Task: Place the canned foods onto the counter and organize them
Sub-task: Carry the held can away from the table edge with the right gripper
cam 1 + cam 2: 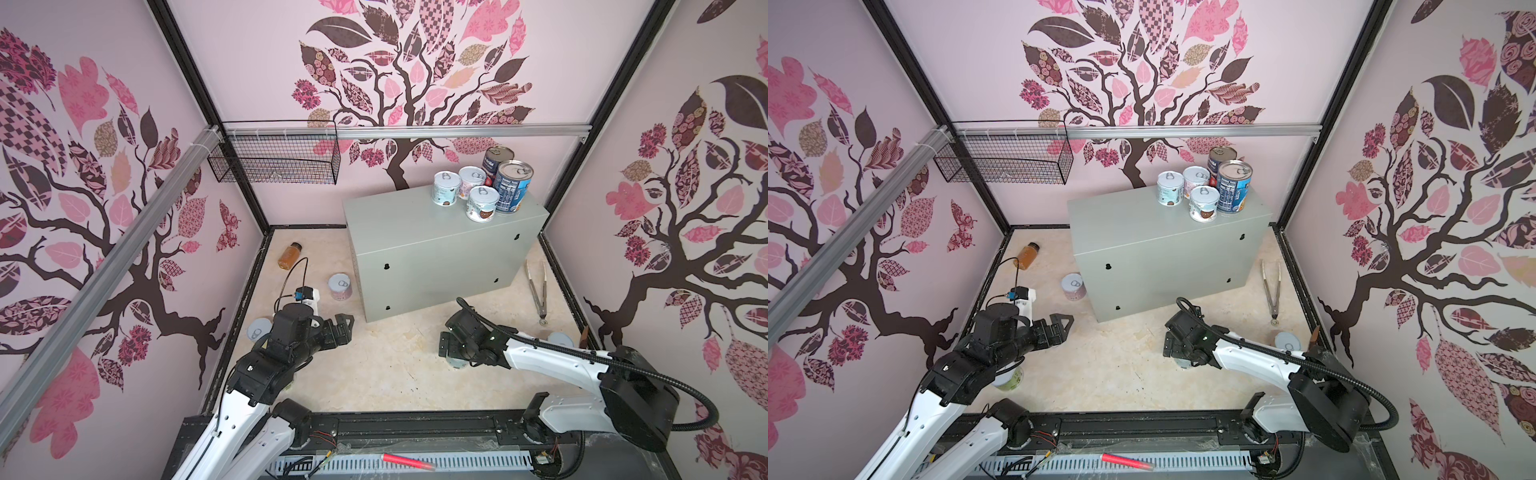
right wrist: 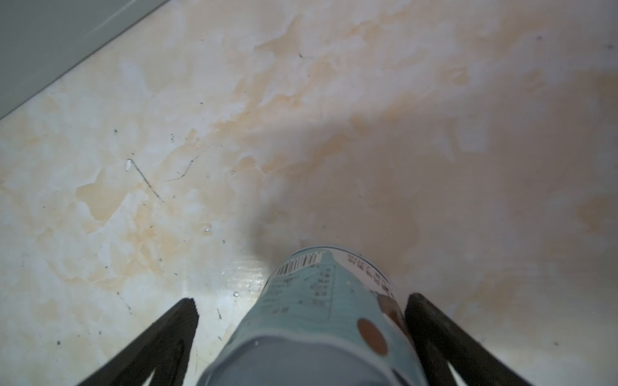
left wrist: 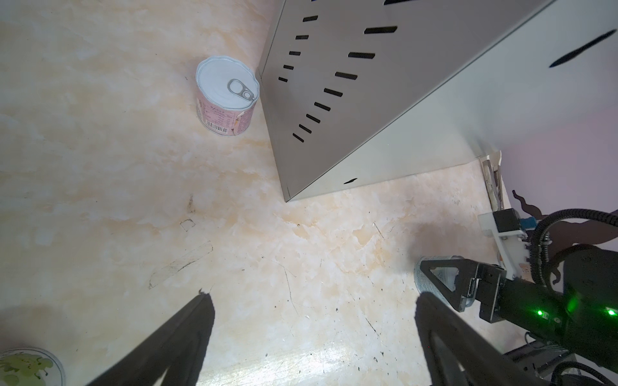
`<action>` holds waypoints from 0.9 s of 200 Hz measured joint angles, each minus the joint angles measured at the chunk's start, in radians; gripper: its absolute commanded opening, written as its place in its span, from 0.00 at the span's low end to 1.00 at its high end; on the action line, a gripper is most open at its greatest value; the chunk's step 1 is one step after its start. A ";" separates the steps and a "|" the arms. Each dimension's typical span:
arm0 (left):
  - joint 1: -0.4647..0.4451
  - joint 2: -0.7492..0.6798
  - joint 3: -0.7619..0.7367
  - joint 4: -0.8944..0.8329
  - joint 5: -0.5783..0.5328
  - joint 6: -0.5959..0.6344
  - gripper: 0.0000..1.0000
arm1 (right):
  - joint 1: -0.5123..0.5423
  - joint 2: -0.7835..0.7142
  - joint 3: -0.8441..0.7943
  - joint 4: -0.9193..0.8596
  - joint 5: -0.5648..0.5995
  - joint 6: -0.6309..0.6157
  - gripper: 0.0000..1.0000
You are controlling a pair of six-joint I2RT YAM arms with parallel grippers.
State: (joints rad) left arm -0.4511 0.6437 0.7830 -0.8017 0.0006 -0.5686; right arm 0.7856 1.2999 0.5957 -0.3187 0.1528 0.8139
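A robot work cell seen from above, with pink tree-patterned walls and a marbled beige floor [image 1: 386, 382]. A large grey metal box, the counter [image 1: 399, 224], stands toward the back right.

5 cans are already on the counter, clustered at its right end. 3 are short white-lidded cans [image 1: 446, 189]. The other 2 are taller: a blue-label can [image 1: 514, 189] in front and a red-label can [image 1: 494, 160] behind it.

5 cans remain on the floor:
- A pink can [image 1: 340, 286] stands upright just beside the counter's left end.
- A lidded can [image 1: 257, 331] sits near the left wall, partly hidden by the left arm.
- A green can [image 1: 1009, 379] peeks out from under that arm in a top view.
- A half-hidden can [image 1: 561, 338] sits behind the right arm, near the right wall.
- A pale blue can [image 2: 311, 334] stands upright in front of the counter.

The right gripper [image 2: 301, 297] is low over the pale blue can. Its jaws are spread wide, 1 on each side of the can, and have not closed on it, so it holds nothing. The left gripper [image 3: 314, 295] hovers above the floor, spread wide and empty, with the pink can ahead of it.

The task looks about half done. The likely next step is to close on the pale blue can and lift it to the counter. An amber bottle [image 1: 289, 255] and tongs [image 1: 536, 291] also lie on the floor.
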 measured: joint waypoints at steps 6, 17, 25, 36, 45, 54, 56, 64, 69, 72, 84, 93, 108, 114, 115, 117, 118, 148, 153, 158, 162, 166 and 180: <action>0.000 0.000 0.000 0.000 0.000 0.000 0.98 | 0.000 -0.006 -0.017 0.025 -0.010 -0.014 1.00; 0.000 0.000 -0.001 0.000 0.000 0.000 0.98 | 0.000 -0.026 -0.057 0.060 -0.027 -0.039 1.00; 0.002 0.000 -0.002 0.000 0.000 0.000 0.98 | 0.002 -0.045 -0.083 0.077 -0.032 -0.059 1.00; 0.004 0.001 -0.005 0.001 0.000 0.000 0.98 | 0.004 -0.079 -0.108 0.095 -0.039 -0.076 1.00; 0.006 0.002 -0.007 0.001 0.001 0.000 0.98 | 0.004 -0.100 -0.124 0.105 -0.042 -0.090 1.00; 0.007 0.005 -0.008 0.001 0.001 0.000 0.98 | 0.005 -0.116 -0.137 0.119 -0.043 -0.101 1.00; 0.008 0.005 -0.008 0.001 0.001 0.000 0.98 | 0.005 -0.119 -0.140 0.124 -0.043 -0.105 1.00; 0.009 0.007 -0.008 0.001 0.001 0.000 0.98 | 0.005 -0.130 -0.153 0.139 -0.045 -0.112 1.00; 0.010 0.008 -0.008 0.001 0.002 0.000 0.98 | 0.005 -0.139 -0.164 0.152 -0.045 -0.119 1.00; 0.010 0.009 -0.008 0.001 0.002 0.000 0.98 | 0.005 -0.144 -0.171 0.158 -0.045 -0.120 1.00; 0.012 0.010 -0.008 0.001 0.002 0.000 0.97 | 0.010 -0.165 -0.201 0.185 -0.041 -0.132 1.00; 0.013 0.010 -0.008 0.001 0.002 0.000 0.98 | 0.021 -0.185 -0.224 0.209 -0.031 -0.138 1.00; 0.013 0.010 -0.010 0.002 0.001 0.000 0.97 | 0.051 -0.212 -0.256 0.241 0.004 -0.150 1.00; 0.013 0.010 -0.011 0.002 0.002 0.000 0.97 | 0.068 -0.219 -0.264 0.248 0.026 -0.154 1.00; 0.013 0.010 -0.012 0.002 0.002 0.000 0.97 | 0.071 -0.219 -0.265 0.248 0.029 -0.154 1.00; 0.013 0.010 -0.012 0.002 0.002 0.000 0.97 | 0.077 -0.220 -0.267 0.249 0.036 -0.158 1.00; 0.013 0.010 -0.012 0.002 0.002 0.000 0.97 | 0.080 -0.221 -0.269 0.251 0.040 -0.159 1.00; 0.013 0.010 -0.013 0.003 0.002 0.000 0.97 | 0.138 -0.222 -0.278 0.279 0.128 -0.180 0.99; 0.013 0.010 -0.013 0.003 0.002 0.000 0.97 | 0.143 -0.222 -0.279 0.286 0.138 -0.183 0.98; 0.013 0.010 -0.013 0.003 0.002 0.000 0.97 | 0.146 -0.222 -0.282 0.296 0.149 -0.186 0.98; 0.013 0.010 -0.013 0.003 0.002 0.000 0.97 | 0.150 -0.222 -0.283 0.301 0.156 -0.187 0.97; 0.013 0.010 -0.013 0.003 0.002 0.000 0.97 | 0.153 -0.222 -0.284 0.306 0.164 -0.189 0.97; 0.013 0.010 -0.013 0.004 0.002 0.000 0.97 | 0.163 -0.222 -0.290 0.324 0.193 -0.193 0.94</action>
State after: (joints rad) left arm -0.4381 0.6533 0.7704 -0.7979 0.0021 -0.5686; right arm 0.9489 1.0779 0.3058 0.0051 0.3462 0.6212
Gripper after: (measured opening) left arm 0.973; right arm 0.960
